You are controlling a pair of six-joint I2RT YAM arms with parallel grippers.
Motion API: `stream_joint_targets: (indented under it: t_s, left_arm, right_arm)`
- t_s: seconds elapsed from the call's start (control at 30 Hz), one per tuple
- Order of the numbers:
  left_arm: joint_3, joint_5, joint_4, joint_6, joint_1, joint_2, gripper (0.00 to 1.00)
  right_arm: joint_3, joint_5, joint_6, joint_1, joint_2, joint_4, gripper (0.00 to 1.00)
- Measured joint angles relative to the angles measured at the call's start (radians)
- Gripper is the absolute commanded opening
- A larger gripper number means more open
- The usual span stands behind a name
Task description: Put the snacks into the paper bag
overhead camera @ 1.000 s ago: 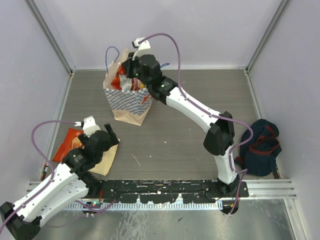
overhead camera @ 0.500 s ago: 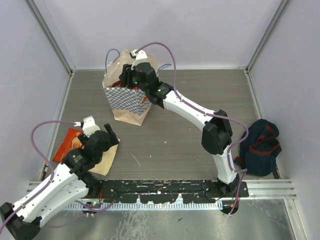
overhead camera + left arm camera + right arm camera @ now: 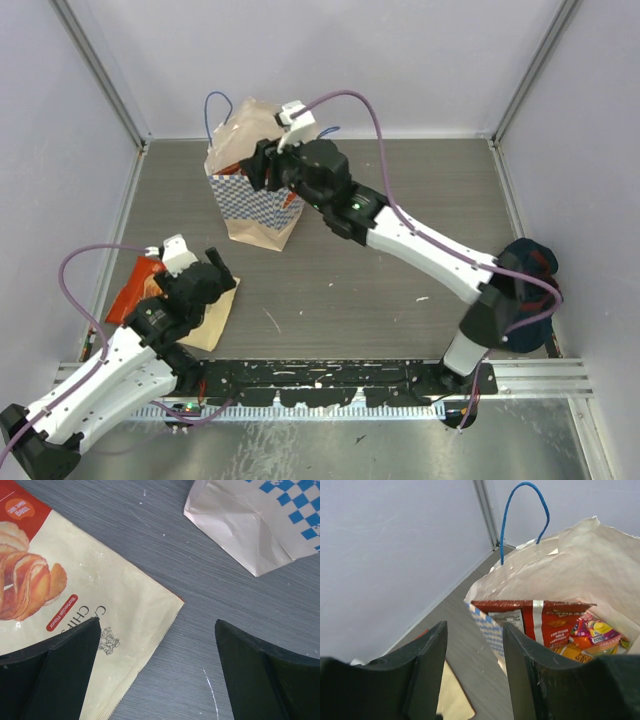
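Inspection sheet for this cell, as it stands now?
Surface: grey wood-grain table, a few white scuffs.
Job's things: paper bag upright, far left, with red packet and candy pack inside; chip packet flat, near left.
Clutter: navy cloth bag at right edge.
End effectors: left end effector open, empty, over chip packet; right end effector open, empty, over bag mouth.
Cables: purple cable looped on each arm.
Surroundings: plain pale walls.

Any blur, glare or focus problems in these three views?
Top external: even diffuse light, soft shadows, motion blur on the right arm's elbow. Left wrist: the black left claw is dark with little detail up close; the print on the cream crinkly chip packet is crisp. Right wrist: right claw likewise dark; tan kraft paper bag in focus, no glare.
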State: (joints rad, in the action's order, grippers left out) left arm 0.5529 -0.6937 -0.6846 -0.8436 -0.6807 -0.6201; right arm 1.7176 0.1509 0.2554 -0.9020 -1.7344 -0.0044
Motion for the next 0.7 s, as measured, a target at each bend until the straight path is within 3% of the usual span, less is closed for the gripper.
stream_joint_targets:
  t_s: [0.27,0.7]
  left_arm:
    - [0.000,-0.052,-0.146,-0.189,0.000,0.052,0.98]
    - [0.011,-0.159,-0.665,-0.777,0.000,0.188,0.98]
  right_arm:
    - [-0.401,0.004,0.035,-0.010,0.327,0.143,0.57]
    - [-0.774,0.054,0.092,-0.006,0.550,0.238,0.60]
